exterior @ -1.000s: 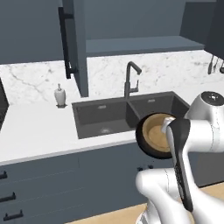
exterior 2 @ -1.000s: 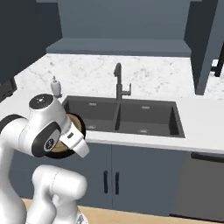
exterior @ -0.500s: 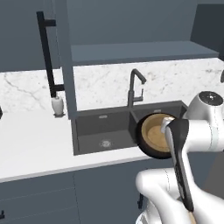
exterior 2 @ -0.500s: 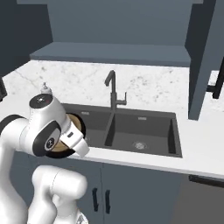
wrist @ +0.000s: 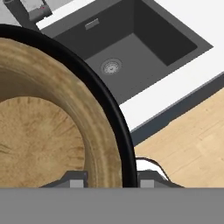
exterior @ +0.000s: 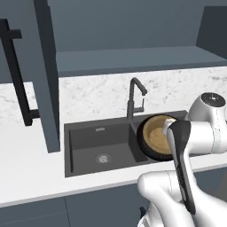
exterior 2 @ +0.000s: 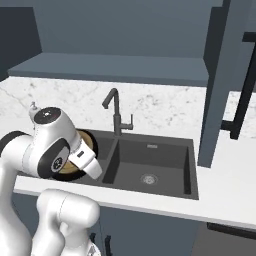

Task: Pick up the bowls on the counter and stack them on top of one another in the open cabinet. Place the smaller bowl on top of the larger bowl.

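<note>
The tan wooden bowl (exterior: 157, 134) sits nested inside the glossy black bowl (exterior: 142, 142), and both are held upright over the near side of the sink. My gripper (wrist: 111, 179) is shut across their rims: one fingertip (wrist: 77, 179) lies inside the wooden bowl (wrist: 39, 127), the other outside the black bowl (wrist: 105, 98). From the right, the wooden bowl (exterior 2: 88, 143) and black bowl (exterior 2: 61, 176) peek out behind my hand. The open cabinet's flat shelf (exterior: 133, 60) (exterior 2: 110, 67) runs above the white marble counter (exterior: 31, 173) (exterior 2: 225, 195).
The dark double sink (exterior: 102, 146) (exterior 2: 150, 170) (wrist: 131, 48) with a black faucet (exterior: 135, 95) (exterior 2: 116, 112) lies below the bowls. The open cabinet door (exterior: 44, 75) (exterior 2: 220, 85) with its black bar handle (exterior: 17, 75) (exterior 2: 242, 95) juts out over the counter.
The base has driven closer to the wall, so sink, cabinet and door loom larger and have shifted. The nested bowls stay held in the same pose by my hand.
</note>
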Available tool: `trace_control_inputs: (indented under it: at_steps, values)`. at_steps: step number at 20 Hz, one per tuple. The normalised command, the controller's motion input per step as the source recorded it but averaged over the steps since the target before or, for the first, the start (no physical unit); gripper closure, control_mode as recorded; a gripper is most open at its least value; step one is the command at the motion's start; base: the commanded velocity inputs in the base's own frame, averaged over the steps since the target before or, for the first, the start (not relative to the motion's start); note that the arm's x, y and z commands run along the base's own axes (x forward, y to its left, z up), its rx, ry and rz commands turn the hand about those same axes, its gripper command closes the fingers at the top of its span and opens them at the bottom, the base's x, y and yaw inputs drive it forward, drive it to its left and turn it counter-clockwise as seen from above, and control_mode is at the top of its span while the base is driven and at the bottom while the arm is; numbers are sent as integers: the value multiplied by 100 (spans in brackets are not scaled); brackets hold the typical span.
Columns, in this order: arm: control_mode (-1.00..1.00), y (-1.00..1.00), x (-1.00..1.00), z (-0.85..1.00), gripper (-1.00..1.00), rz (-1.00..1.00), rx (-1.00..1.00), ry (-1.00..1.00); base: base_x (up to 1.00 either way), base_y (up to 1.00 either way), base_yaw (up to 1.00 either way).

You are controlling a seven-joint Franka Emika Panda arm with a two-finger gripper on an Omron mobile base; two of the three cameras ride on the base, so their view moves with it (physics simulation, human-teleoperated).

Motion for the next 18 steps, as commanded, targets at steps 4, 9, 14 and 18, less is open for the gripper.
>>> trace_control_inputs:
  at_steps: [4,9,14,18]
  values:
    - [100,0,0,0,100,0,0,0,31,-5,0]
    - [100,0,0,0,100,0,0,0,0,-1,0]
    - [100,0,0,0,100,0,0,0,0,0,0]
    - [100,0,0,0,100,0,0,0,0,0,0]
